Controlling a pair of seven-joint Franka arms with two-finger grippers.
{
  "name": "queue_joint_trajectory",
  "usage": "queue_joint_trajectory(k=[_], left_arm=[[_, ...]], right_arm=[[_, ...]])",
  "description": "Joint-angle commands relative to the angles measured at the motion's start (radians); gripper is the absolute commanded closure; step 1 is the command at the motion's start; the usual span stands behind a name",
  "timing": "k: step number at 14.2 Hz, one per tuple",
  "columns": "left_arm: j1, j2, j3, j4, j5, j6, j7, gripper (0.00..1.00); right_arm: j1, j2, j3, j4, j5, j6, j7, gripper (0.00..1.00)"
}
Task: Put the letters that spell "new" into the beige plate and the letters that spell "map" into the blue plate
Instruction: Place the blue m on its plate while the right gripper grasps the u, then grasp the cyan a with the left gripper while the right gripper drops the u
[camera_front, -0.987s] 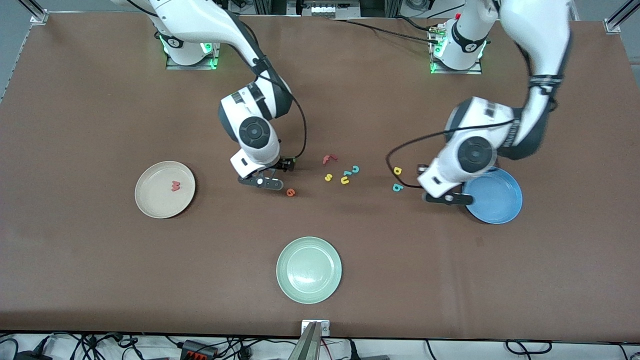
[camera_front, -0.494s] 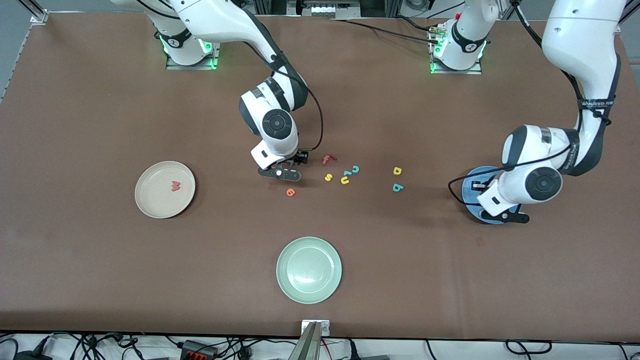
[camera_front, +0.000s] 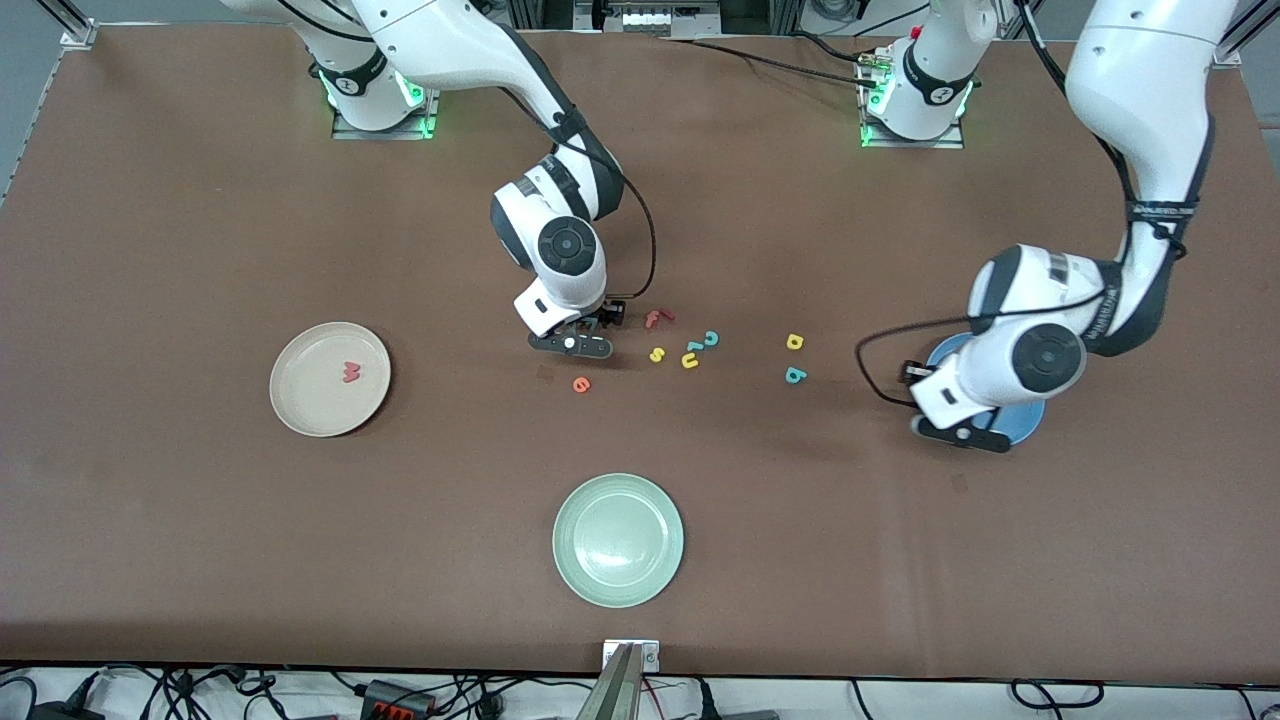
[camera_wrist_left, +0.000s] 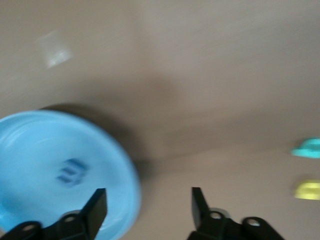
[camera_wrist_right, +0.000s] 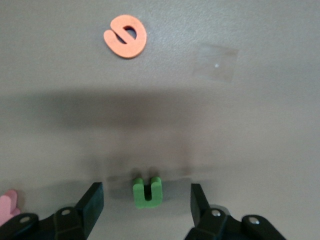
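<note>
A: The n (camera_wrist_right: 147, 191), green, lies flat on the surface (camera_front: 200, 560), squarely between the open jaws of the right tool (camera_wrist_right: 147, 212). The wrist view shows nothing gripped. Its two legs point away from the tool, so I judge the fingers would close across its width.

B: And the e (camera_front: 581, 384)?

A: On the surface, just nearer the camera than the right tool (camera_front: 570, 343), apart from the n. The w (camera_front: 350, 372) lies in the beige plate (camera_front: 300, 410), toward the right arm's end.

B: The "map" set?

A: The m (camera_wrist_left: 71, 171) lies in the blue plate (camera_wrist_left: 30, 150). The left tool (camera_wrist_left: 147, 215) hangs over that plate's rim, jaws apart and empty. The p (camera_front: 795, 342) and a (camera_front: 795, 376) sit on the surface between the plate and the middle cluster, the a nearer the camera. The left arm is nearer to both.

B: Distractors?

A: The red f (camera_front: 657, 318), yellow s (camera_front: 657, 354), yellow u (camera_front: 690, 360) and teal c (camera_front: 710, 339) lie beside the right tool, toward the left arm's end. The mint plate (camera_front: 600, 580) lies nearest the camera.

B: Anything hidden?

A: From the front, the n is hidden under the right tool, and the left wrist covers much of the blue plate. The left wrist view is blurred, so the m's shape is a guess.
</note>
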Motion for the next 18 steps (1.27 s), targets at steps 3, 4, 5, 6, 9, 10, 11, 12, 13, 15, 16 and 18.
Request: queue_joint_trajectory(k=[3, 4, 5, 6, 9, 10, 11, 12, 13, 15, 16, 18], left_arm=[[-0.066, 0.065, -0.052, 0.021, 0.001, 0.116, -0.009, 0.0], [-0.092, 0.098, -0.053, 0.015, 0.007, 0.171, -0.001, 0.0], [-0.122, 0.118, -0.052, 0.015, 0.016, 0.198, 0.0, 0.0], [-0.15, 0.119, -0.052, 0.015, 0.031, 0.195, 0.017, 0.0], [-0.192, 0.116, -0.052, -0.005, 0.076, 0.204, 0.182, 0.0], [-0.187, 0.122, -0.052, -0.007, 0.084, 0.21, 0.265, 0.0], [-0.184, 0.124, -0.05, -0.017, 0.085, 0.226, 0.313, 0.01], [-0.182, 0.136, -0.052, -0.023, 0.085, 0.233, 0.322, 0.06], [-0.19, 0.145, -0.05, -0.025, 0.085, 0.235, 0.319, 0.1], [-0.184, 0.173, -0.047, -0.025, 0.125, 0.238, 0.329, 0.16], [-0.181, 0.176, -0.049, -0.03, 0.155, 0.253, 0.329, 0.22], [-0.181, 0.175, -0.05, -0.036, 0.159, 0.256, 0.329, 0.42]], right_arm=[[0.012, 0.009, -0.001, -0.007, 0.017, 0.01, -0.011, 0.32], [0.012, 0.009, -0.001, -0.007, 0.017, 0.008, -0.011, 0.37], [0.01, 0.009, -0.001, -0.007, 0.017, 0.01, -0.011, 0.4], [0.009, 0.009, -0.001, -0.005, 0.017, 0.01, -0.011, 0.47], [0.004, 0.008, -0.001, -0.004, 0.017, 0.007, -0.011, 0.69], [0.001, 0.006, -0.002, -0.002, 0.017, 0.004, -0.011, 0.72], [-0.004, 0.005, -0.005, 0.001, 0.017, 0.004, -0.011, 0.72], [-0.007, 0.005, -0.008, 0.004, 0.017, 0.004, -0.011, 0.73], [-0.014, 0.002, -0.011, 0.006, 0.017, 0.004, -0.011, 0.74], [-0.056, -0.015, -0.013, 0.006, 0.011, 0.001, -0.018, 0.74], [-0.083, -0.027, -0.013, 0.006, 0.009, -0.001, -0.039, 0.74], [-0.157, -0.058, -0.033, 0.004, 0.008, -0.03, -0.132, 0.73]])
